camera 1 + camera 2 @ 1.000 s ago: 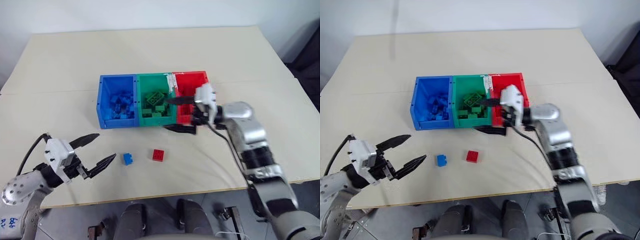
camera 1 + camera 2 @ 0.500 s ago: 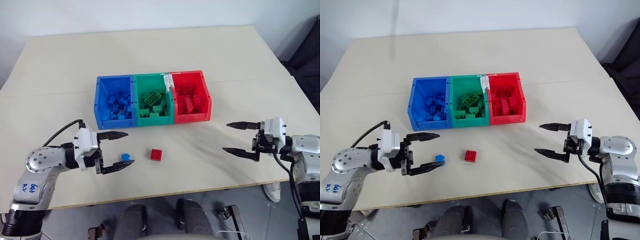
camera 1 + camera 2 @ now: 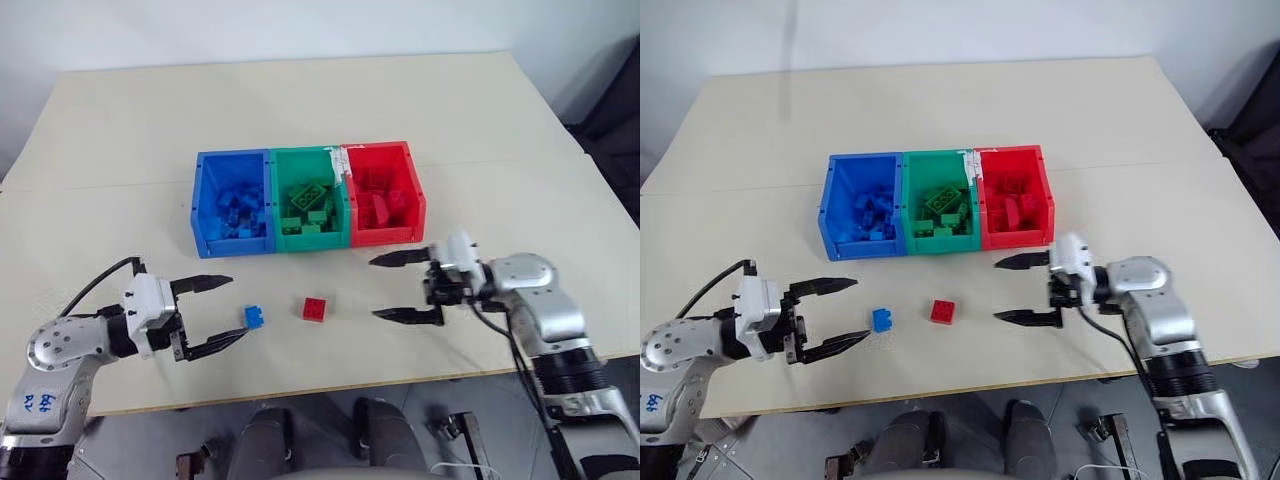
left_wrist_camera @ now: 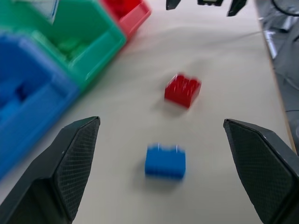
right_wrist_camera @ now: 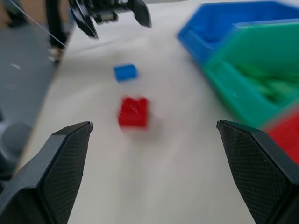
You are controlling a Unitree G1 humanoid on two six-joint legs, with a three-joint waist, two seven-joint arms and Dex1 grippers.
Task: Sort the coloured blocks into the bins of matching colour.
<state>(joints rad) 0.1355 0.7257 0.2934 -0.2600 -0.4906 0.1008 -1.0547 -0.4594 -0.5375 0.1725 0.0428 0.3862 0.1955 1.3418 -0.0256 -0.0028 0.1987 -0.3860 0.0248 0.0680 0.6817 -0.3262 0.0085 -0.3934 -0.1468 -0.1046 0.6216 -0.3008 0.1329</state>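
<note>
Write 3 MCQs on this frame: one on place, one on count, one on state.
1. Where is the red block?
A. in the red bin
B. on the table, right of the blue block
C. in the left gripper

2. How many blocks lie loose on the table?
A. two
B. four
C. none

3. How do the right gripper's fingers stand?
A. shut on a block
B. shut, empty
C. open, empty

Key:
1 B: it sits on the tabletop beside the blue block, in front of the bins.
2 A: one blue and one red lie outside the bins.
3 C: both fingers are spread wide with nothing between them.
</note>
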